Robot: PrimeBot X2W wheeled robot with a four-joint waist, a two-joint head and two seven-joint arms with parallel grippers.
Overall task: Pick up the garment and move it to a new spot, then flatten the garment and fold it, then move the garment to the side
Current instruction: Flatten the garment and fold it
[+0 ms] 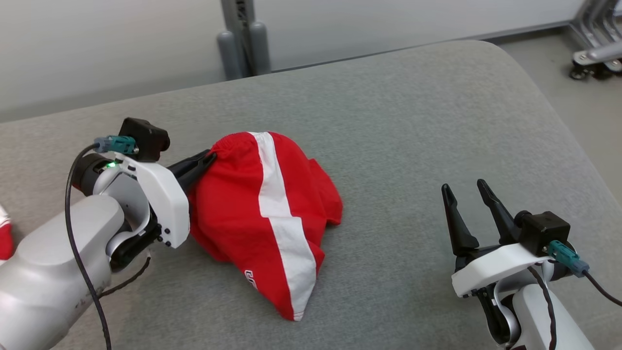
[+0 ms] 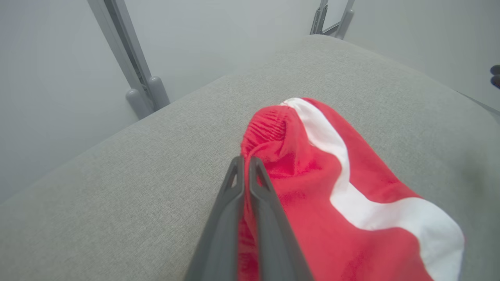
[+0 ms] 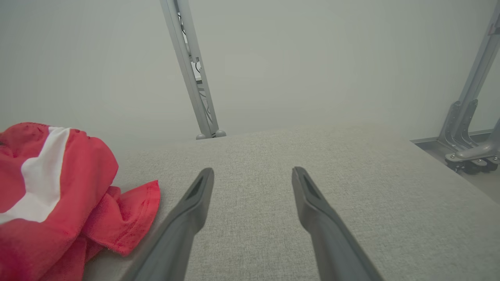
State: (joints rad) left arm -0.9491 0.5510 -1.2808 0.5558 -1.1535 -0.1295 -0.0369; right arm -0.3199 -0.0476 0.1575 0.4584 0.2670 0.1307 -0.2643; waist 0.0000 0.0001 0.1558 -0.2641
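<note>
- head view: red garment (image 1: 233, 214) sits in a crumpled mound left of centre on the grey padded surface (image 1: 413, 112), not flattened or folded yet.
- left gripper (image 1: 210, 158) reaches in low from the left, jaws pressed together and pinching the gathered waistband (image 2: 269, 125) at the mound's upper left. looks like the grab for the pick-up-and-move step.
- gripping the band makes sense: bunched elastic edge, likely slips less than one thin layer.
- right gripper (image 1: 464, 185) hovers well apart on the right, jaws spread, nothing between them. probably kept back for the flattening.
- fabric: soft, matte, limp knit. broad white stripe (image 1: 282, 214) runs down the red. white lettering (image 1: 250, 279) near the lower edge, unreadable.
- loose hemmed flap (image 1: 325, 194) pokes out on the mound's right side.
- surface: woven grey upholstery with a rounded corner, likely some drag on cloth.
- gripper fingers are long, dark and tapered, hard-plastic look.
</note>
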